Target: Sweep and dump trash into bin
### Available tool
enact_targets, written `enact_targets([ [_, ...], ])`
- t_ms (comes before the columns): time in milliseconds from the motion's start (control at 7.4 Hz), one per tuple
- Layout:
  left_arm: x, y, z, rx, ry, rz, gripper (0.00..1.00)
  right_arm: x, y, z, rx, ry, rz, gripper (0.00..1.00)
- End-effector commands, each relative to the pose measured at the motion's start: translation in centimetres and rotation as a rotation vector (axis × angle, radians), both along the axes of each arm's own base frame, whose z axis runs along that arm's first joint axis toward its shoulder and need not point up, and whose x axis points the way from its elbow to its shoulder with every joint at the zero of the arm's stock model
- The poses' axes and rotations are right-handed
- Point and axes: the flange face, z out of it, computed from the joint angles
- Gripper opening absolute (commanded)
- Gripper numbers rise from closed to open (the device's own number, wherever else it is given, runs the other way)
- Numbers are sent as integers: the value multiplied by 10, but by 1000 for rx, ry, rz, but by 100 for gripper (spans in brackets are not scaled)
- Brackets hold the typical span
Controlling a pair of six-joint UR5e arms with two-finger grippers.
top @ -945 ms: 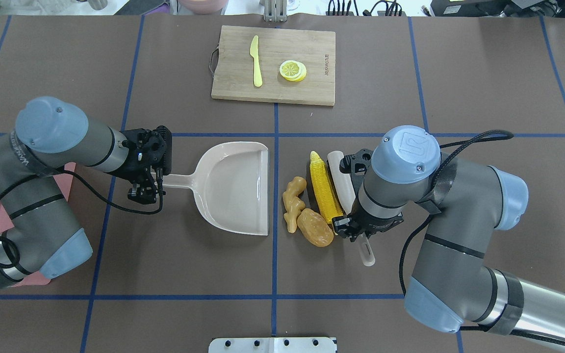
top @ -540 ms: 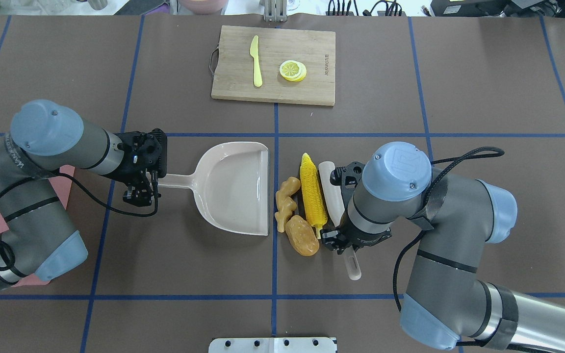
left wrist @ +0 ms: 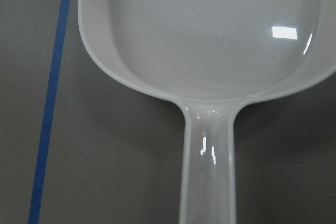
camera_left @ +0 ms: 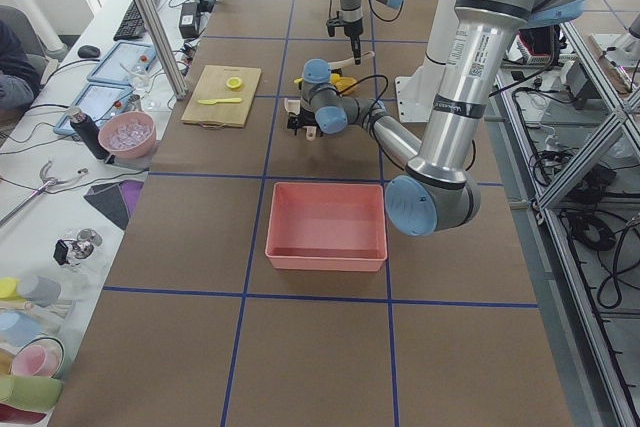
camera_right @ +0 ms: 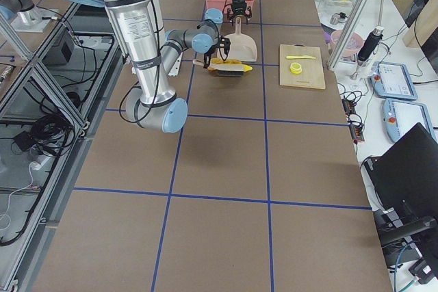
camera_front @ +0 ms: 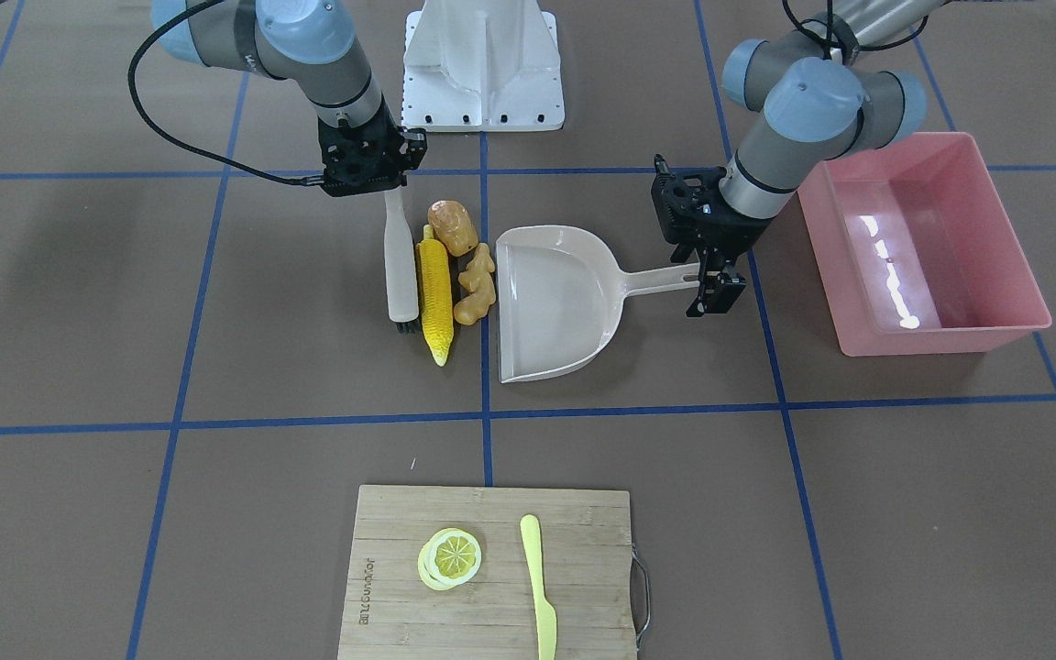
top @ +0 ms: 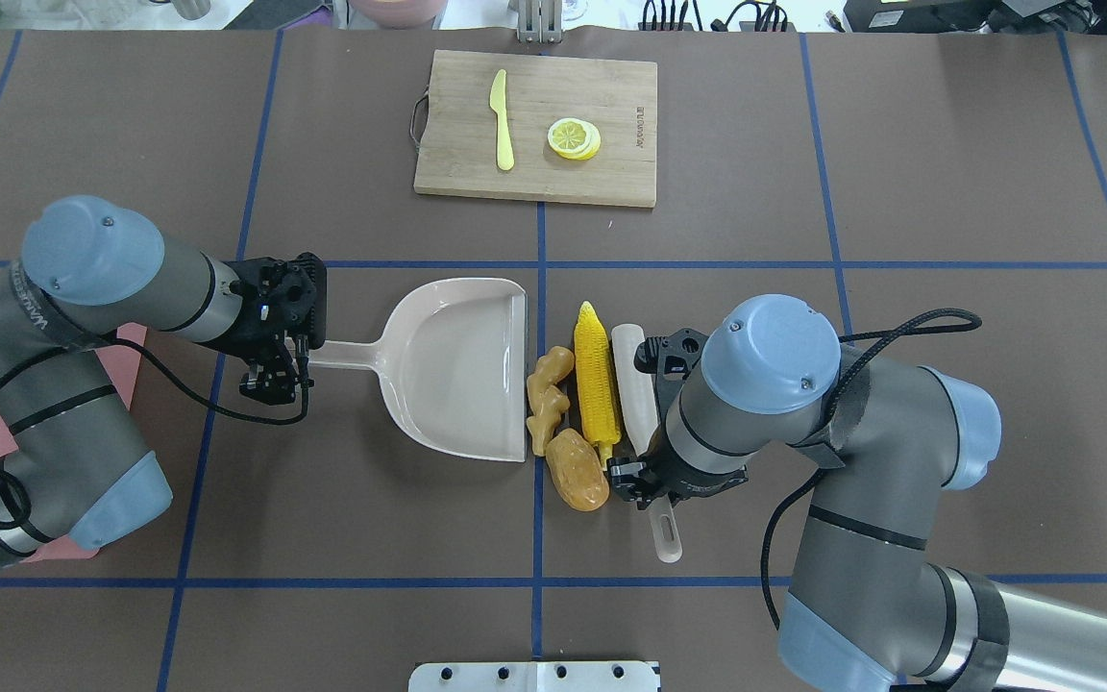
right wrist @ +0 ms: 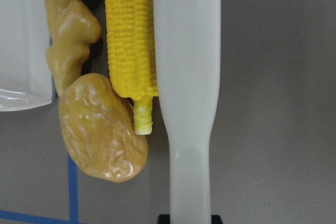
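Observation:
The yellow corn cob (top: 596,384), the tan ginger root (top: 546,397) and the brown potato lump (top: 578,468) lie in a row just right of the beige dustpan's (top: 457,365) open edge. The ginger touches that edge. My right gripper (top: 661,490) is shut on the handle of a white brush (top: 632,389), which lies flat against the corn's right side (right wrist: 128,40). My left gripper (top: 302,358) is open around the dustpan's handle (left wrist: 207,171); the pan is flat on the table. The pink bin (camera_front: 922,243) stands behind my left arm, apart from the dustpan.
A wooden cutting board (top: 611,106) at the far middle carries a pale yellow knife (top: 502,120) and lemon slices (top: 573,137). The white robot base plate (top: 534,676) sits at the near edge. Blue tape lines cross the brown table.
My right arm has moved the brush left, pushing the corn, ginger and potato toward the dustpan's edge. The left arm and dustpan stayed almost in place.

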Motion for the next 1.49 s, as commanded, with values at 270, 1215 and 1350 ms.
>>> enact_targets([
  [270, -5, 4, 5, 9, 6, -3, 93, -33, -15, -14, 4, -74, 55, 0],
  [1215, -12, 8, 14, 13, 16, -5, 93, -46, -41, -73, -64, -359, 227, 0],
  [1350, -13, 8, 14, 11, 17, -8, 93, -41, -47, -77, -86, -391, 256, 0],
])
